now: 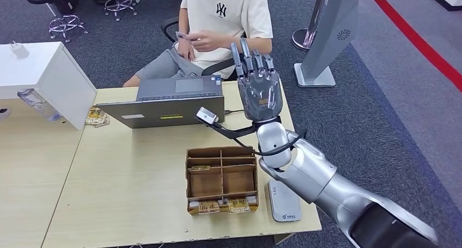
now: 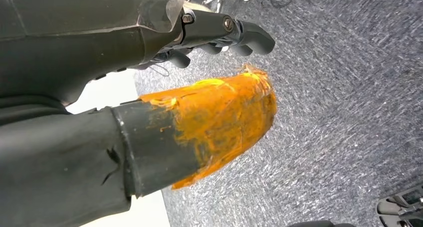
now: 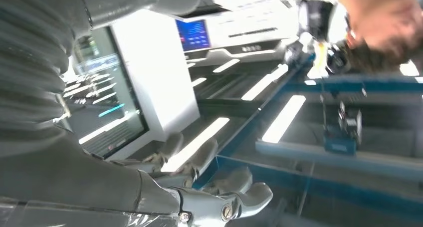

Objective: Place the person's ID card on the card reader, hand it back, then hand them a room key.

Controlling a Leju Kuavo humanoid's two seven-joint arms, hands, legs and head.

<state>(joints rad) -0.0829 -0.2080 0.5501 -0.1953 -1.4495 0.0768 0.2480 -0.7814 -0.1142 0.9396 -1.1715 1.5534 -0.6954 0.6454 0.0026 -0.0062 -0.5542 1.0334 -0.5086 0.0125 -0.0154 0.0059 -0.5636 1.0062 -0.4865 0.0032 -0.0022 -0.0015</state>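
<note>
Counter (image 1: 136, 193): laptop (image 1: 169, 103) at far edge; divided tray (image 1: 222, 180) with room keys and card reader (image 1: 283, 201) at near right corner. Right hand (image 1: 259, 82) raised past far edge toward seated person (image 1: 218, 30), fingers apart, holding nothing. ID card (image 1: 181, 35) in person's hands. Left hand (image 2: 219, 32): hanging low, holding nothing. Judged: either awaiting card or just returned; key handover remains. Open room right of counter

The right arm (image 1: 327, 188) comes in from the near right and reaches up and forward, its silver forearm bent at the wrist. The right hand (image 1: 259, 84) is raised with its fingers (image 1: 245, 54) pointing far and a little apart, holding nothing. In the left wrist view, the left hand (image 2: 149, 87) hangs low, its dark fingers (image 2: 249, 37) curled inward around nothing, the thumb (image 2: 219, 122) coated orange.
</note>
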